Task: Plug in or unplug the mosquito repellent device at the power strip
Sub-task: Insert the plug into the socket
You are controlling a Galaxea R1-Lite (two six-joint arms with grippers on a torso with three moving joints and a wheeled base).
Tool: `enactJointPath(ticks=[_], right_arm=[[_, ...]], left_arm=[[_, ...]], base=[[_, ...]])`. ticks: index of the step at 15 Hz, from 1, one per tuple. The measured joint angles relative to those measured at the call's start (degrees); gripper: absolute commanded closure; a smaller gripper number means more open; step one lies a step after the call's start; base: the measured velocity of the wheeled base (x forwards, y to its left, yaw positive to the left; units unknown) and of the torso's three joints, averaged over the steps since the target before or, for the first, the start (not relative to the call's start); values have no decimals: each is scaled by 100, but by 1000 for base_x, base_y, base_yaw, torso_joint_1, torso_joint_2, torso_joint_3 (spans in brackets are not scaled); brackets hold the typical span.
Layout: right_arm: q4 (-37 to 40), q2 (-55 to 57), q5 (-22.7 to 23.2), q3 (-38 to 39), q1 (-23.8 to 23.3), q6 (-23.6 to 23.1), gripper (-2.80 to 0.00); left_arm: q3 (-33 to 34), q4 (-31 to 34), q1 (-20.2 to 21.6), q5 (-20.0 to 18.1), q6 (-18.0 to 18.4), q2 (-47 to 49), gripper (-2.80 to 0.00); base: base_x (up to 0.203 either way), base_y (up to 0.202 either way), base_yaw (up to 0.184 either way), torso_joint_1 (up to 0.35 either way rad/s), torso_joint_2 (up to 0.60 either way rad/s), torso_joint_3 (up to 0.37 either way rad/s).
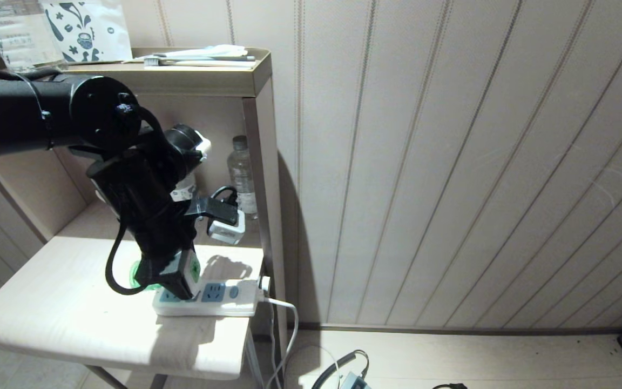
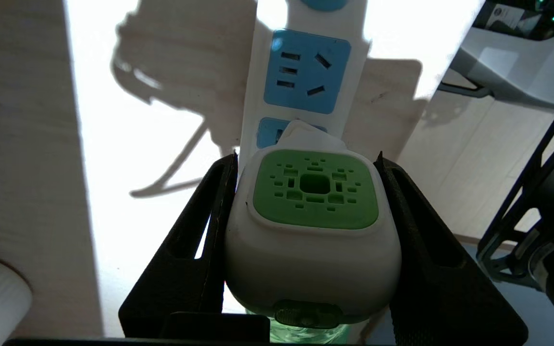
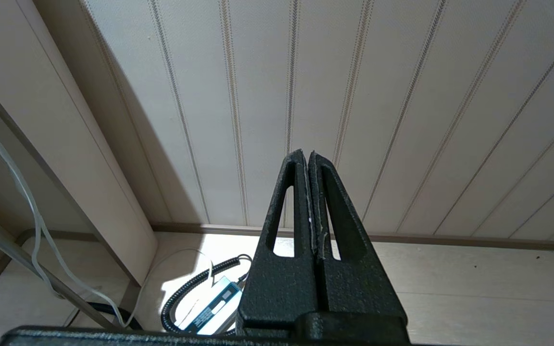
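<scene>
The left gripper [image 2: 306, 192], low in the left wrist frame, is closed around the mosquito repellent device [image 2: 313, 226], one black finger [image 2: 195, 240] pressed to each side of its white head, green face showing. The device sits against the near end of the white power strip [image 2: 306, 67], over a blue socket. In the head view, this lies at lower centre-left, on a pale table [image 1: 62, 313]. The right gripper [image 3: 308, 156] hangs with fingers pressed together before a striped wall [image 3: 402, 96].
</scene>
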Motion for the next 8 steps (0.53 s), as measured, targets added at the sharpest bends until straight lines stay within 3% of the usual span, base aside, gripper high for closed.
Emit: enactJointPath(ticks=[8], right_arm=[[2,0,-1,0,0,-2,0]], left_arm=[[-79,-74,169,136,-53,47,0]], base=[[0,0,0,0,0,0]])
